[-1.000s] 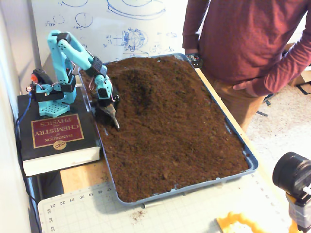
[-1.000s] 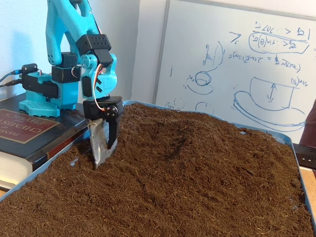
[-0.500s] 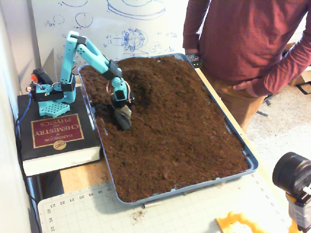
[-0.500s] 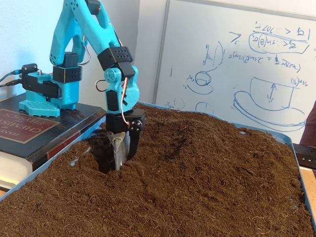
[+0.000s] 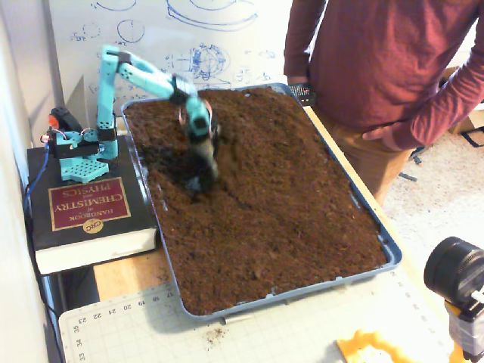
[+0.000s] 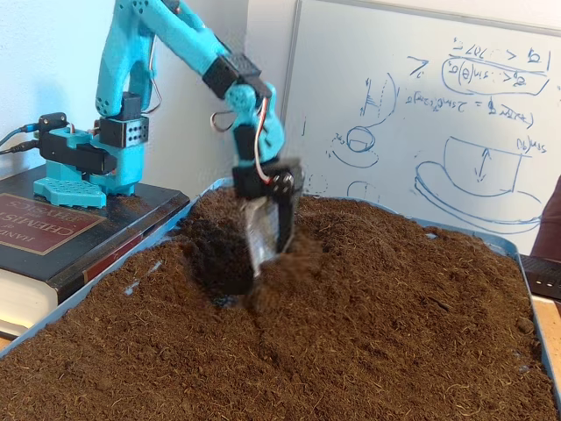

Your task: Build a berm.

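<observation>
Jaws [image 6: 265, 250] look pressed nearly together, though motion blur makes that hard to confirm, so I cannot tell for sure; they point down with tips in the soil, carrying a pale scoop-like blade. Right beside them sits the berm [image 6: 342, 237], a low mound of dark crumbly soil rising toward the tray's far end (more hump than long ridge at this point). On the arm's side of the blade a dark hollow [image 6: 219, 263] is dug out. Judging by this, the build is early: one heap started, most soil across the blue tray [image 5: 389, 253] lying flat. The teal arm [image 5: 140, 72] stands on a thick book [image 5: 87, 208], and a person in a maroon sweater [image 5: 378, 60] watches from the tray's far side.
</observation>
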Robot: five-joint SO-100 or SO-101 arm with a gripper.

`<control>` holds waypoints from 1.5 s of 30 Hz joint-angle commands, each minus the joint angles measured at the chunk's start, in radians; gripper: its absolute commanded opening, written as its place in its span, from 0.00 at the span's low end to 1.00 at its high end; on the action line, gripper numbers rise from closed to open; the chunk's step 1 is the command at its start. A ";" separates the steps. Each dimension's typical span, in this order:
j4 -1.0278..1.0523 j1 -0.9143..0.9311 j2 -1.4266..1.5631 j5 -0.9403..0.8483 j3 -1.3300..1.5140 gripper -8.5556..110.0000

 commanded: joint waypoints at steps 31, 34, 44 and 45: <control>-0.031 -0.225 0.072 0.011 0.244 0.08; -0.103 -0.207 -0.054 0.025 0.095 0.07; -0.023 -0.201 -0.155 0.031 -0.256 0.07; 0.002 -0.201 -0.144 0.037 -0.278 0.07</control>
